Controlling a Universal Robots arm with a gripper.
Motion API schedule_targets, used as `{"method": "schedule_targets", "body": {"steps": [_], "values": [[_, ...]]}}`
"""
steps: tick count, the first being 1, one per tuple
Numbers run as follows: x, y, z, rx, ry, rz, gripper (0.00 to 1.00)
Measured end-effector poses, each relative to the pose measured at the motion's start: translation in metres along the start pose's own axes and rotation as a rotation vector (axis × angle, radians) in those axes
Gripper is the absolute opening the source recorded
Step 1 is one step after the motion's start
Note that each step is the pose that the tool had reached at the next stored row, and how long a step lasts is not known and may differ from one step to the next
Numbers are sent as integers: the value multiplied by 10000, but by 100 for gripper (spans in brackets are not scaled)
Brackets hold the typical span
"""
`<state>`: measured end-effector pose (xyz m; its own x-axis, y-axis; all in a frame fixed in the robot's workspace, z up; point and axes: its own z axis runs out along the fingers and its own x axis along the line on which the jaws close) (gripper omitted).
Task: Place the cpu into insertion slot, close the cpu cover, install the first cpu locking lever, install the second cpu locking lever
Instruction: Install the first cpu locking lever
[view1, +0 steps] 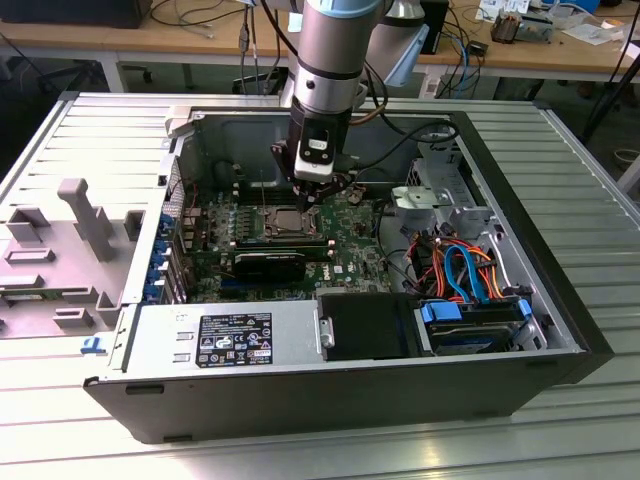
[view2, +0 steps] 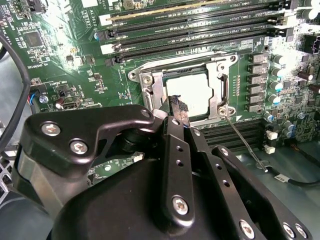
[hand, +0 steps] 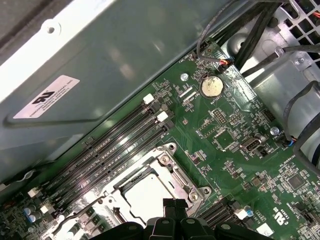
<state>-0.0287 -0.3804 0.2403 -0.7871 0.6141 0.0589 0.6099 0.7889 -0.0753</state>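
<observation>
The cpu (view2: 189, 93) lies flat in the insertion slot (view1: 284, 222), its silvery top showing in both wrist views (hand: 148, 196). The cpu cover (view2: 223, 85) is folded down over it, and its grey frame rings the chip. One thin wire locking lever (view2: 246, 146) sticks out from the socket's corner, away from the frame. My gripper (view2: 178, 107) hovers just over the socket's edge, shut with nothing between its fingers. The exterior view has the gripper (view1: 317, 202) low inside the open computer case, right beside the socket.
Long black memory slots (view2: 200, 31) run beside the socket. A case wall (hand: 125, 55) rises behind them. Bundled cables (view1: 460, 265) and a drive cage (view1: 440, 195) fill the exterior view's right. The power supply (view1: 225, 335) sits at the front.
</observation>
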Motion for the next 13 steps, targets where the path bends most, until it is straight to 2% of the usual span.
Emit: {"method": "schedule_targets", "body": {"steps": [13], "values": [[0, 0, 0, 15, -19, -247, 11]]}}
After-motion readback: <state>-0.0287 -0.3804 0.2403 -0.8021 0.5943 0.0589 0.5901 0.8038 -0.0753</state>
